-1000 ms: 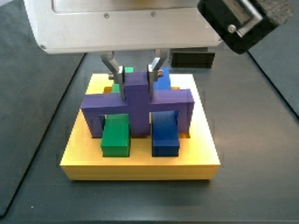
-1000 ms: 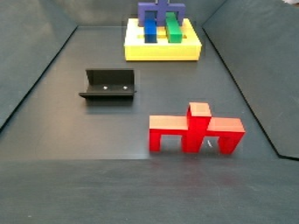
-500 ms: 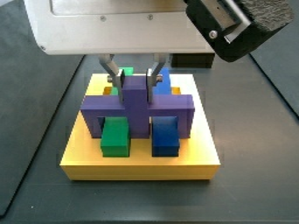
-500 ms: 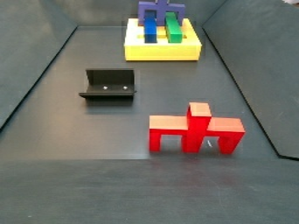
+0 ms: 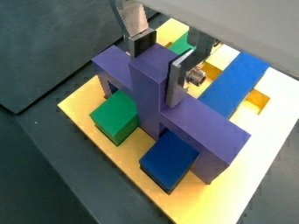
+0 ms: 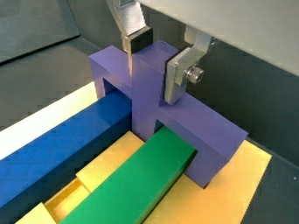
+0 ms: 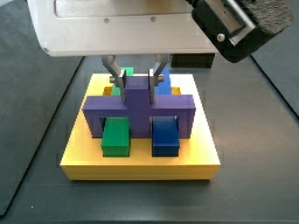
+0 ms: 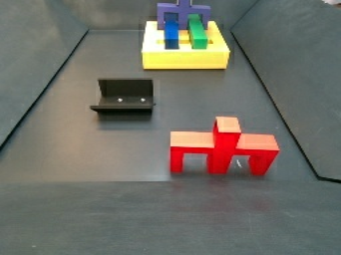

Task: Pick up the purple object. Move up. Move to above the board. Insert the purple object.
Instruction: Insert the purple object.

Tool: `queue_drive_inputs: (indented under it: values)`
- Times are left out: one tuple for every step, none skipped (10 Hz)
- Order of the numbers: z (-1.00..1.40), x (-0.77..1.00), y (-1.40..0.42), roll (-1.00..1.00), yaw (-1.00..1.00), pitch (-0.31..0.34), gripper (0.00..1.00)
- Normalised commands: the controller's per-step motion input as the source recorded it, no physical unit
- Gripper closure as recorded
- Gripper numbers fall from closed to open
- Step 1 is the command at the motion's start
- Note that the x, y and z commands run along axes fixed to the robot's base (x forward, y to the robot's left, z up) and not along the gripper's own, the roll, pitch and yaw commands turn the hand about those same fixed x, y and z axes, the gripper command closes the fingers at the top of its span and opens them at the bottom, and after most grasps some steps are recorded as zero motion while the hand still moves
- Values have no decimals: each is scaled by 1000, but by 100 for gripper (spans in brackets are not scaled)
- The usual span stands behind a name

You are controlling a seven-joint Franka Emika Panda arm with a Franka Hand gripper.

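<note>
The purple object (image 7: 138, 105) stands upright on the yellow board (image 7: 140, 166), its legs straddling the green bar (image 7: 114, 138) and the blue bar (image 7: 166, 138). My gripper (image 7: 135, 77) hangs over the board, shut on the purple object's raised stem. In both wrist views the silver fingers press the stem (image 5: 149, 83) (image 6: 149, 87) from two sides, with the gripper (image 5: 159, 68) (image 6: 152, 70) centred on it. The green bar (image 6: 128, 188) and blue bar (image 6: 59, 144) run under the purple arms. A side view shows the purple object (image 8: 177, 12) on the board (image 8: 186, 58) at the far end.
A red piece (image 8: 220, 149) of similar shape stands on the dark floor nearer the front. The fixture (image 8: 124, 97) sits to its left. A small black box (image 7: 193, 59) lies behind the board. The arm's white body (image 7: 117, 26) fills the space above.
The purple object has sunk slightly lower over the bars, with the gripper following it down. The red piece and fixture have not moved.
</note>
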Motion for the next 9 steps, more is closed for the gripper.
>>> queue_drive_inputs:
  values:
    - [0,0,-91,356,117,0,100]
    - [0,31,0,370,74,0,100]
    - [0,17,0,333,37,0,100]
    - [0,71,0,300,34,0,100]
    - [-120,134,-14,133,37,0,100]
    - [-303,54,-34,0,0,0,100]
    - [-403,0,0,-23,0,0,100]
    - [-534,0,23,-69,0,-29,100]
    - [-574,-43,23,-89,0,-50,100]
